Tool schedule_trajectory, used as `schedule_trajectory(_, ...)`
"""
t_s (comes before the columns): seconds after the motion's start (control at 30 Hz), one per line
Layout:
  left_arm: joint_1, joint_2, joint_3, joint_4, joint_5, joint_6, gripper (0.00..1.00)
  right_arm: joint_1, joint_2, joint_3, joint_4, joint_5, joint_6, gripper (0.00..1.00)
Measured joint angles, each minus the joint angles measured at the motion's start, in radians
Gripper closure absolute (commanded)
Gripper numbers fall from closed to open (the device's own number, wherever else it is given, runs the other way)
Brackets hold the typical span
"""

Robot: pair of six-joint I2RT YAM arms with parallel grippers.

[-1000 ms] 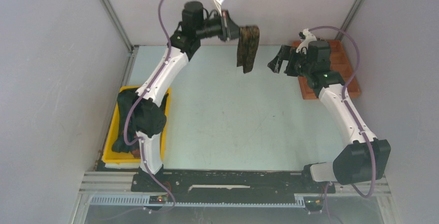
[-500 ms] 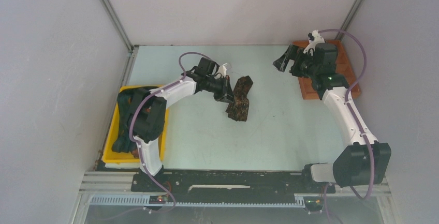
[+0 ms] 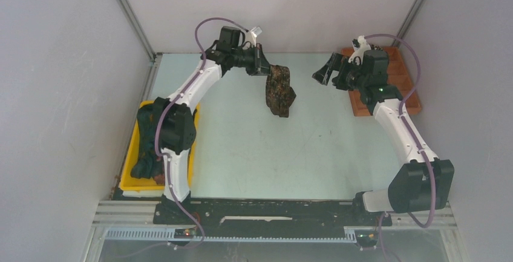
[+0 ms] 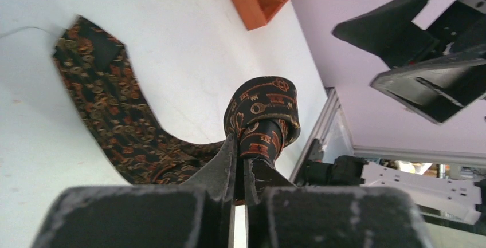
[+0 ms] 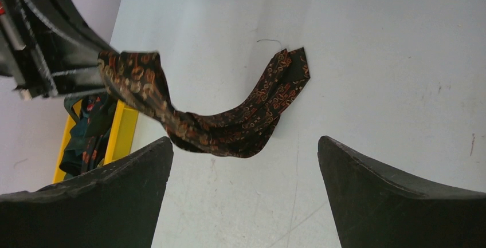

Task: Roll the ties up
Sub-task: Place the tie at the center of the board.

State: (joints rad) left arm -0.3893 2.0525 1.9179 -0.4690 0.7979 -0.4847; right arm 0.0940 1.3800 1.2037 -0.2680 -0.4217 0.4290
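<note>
The left gripper [image 4: 240, 157] pinches one narrow end of a tie [image 3: 279, 89]. Its matte black fingers are pressed together on the cloth, which folds over their tips in a small loop. The tie is woven fabric, dark black-green with orange-brown key-like figures. From the pinch it sags in a soft curve, and its broad pointed end appears to rest on the pale, scuffed table [image 3: 254, 153]. In the top view it hangs at about 12 o'clock from the table's middle.

The right gripper [image 3: 323, 71] hovers at 3 o'clock from the tie, well apart from it. Its wedge-shaped black fingers are spread wide and hold nothing.

A slatted orange-brown tray [image 3: 402, 68] lies at 2 o'clock. A yellow plastic bin [image 3: 130, 180] sits at 8 o'clock, holding a heap of dark cloth [image 5: 89, 139] with orange marks.
</note>
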Motion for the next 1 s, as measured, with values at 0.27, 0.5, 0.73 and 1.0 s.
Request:
schedule_trajectory(0.27, 0.127, 0.061, -0.074, -0.064, -0.059, 0.029, 0.51, 0.0, 0.021, 0.0, 0.018, -0.035, 0.009, 0.0)
schedule_trajectory(0.5, 0.211, 0.033, -0.246, -0.076, -0.203, -0.031, 0.22, 0.011, 0.073, 0.007, 0.006, -0.061, 0.007, 0.02)
schedule_trajectory(0.73, 0.156, -0.219, -0.329, -0.155, -0.396, -0.003, 0.22, 0.051, 0.137, 0.029, -0.03, -0.071, -0.004, 0.03)
schedule_trajectory(1.0, 0.01, -0.61, -0.647, -0.158, -0.616, 0.003, 0.24, 0.101, 0.204, 0.076, -0.061, -0.072, -0.032, 0.07)
